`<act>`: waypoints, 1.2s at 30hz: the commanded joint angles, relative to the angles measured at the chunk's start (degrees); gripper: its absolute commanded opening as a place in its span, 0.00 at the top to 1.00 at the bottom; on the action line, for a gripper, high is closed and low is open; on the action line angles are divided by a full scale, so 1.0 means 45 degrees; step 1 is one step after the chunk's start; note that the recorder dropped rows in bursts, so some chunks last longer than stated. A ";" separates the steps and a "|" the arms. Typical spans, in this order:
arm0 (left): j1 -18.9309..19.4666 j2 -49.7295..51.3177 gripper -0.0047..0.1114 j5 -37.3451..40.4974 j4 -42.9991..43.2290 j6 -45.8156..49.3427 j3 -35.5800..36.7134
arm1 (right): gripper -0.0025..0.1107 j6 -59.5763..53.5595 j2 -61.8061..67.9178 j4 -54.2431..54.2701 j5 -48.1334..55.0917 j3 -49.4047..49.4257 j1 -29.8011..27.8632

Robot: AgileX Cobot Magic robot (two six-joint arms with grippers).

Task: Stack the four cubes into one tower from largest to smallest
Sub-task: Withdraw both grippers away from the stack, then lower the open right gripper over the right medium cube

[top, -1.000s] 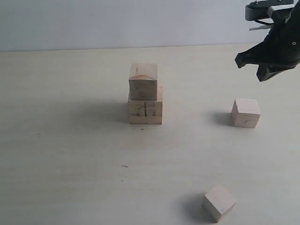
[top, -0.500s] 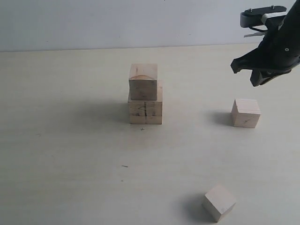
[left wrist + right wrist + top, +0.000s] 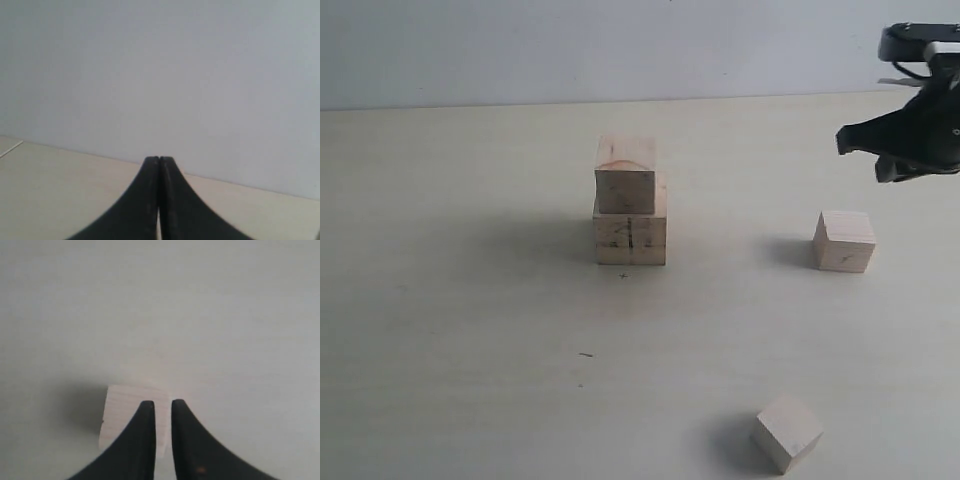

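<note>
You're looking at four pale, unpainted wood cubes. The largest cube (image 3: 630, 240) has a dark vertical seam line on its front, and the second cube (image 3: 625, 180) has reddish-brown grain arcs at its upper front. The right-hand cube (image 3: 844, 241) has a small dark fleck, and the near cube (image 3: 787, 431) is plain pale. The table (image 3: 470, 300) is light cream with faint streaks and a few tiny dark specks (image 3: 585, 354), the wall (image 3: 570, 50) is flat grey-white, and your left gripper (image 3: 159, 161) and right gripper (image 3: 162, 405) are both black.
</note>
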 commanded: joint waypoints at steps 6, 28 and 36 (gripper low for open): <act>-0.0084 -0.1806 0.96 0.3988 -0.0003 -0.1312 0.0217 | 0.86 0.0092 -0.3969 -0.0323 -0.6951 0.5092 -0.0264; -0.0084 -0.1806 0.96 0.1557 0.1829 -0.0081 0.0538 | 0.86 0.1158 -0.4698 -0.0199 -0.7107 0.5427 -0.0239; -0.0084 -0.1806 0.96 0.1557 0.1829 -0.0081 0.0538 | 0.86 -0.0021 -0.2609 -0.0128 -0.0125 0.2175 -0.0239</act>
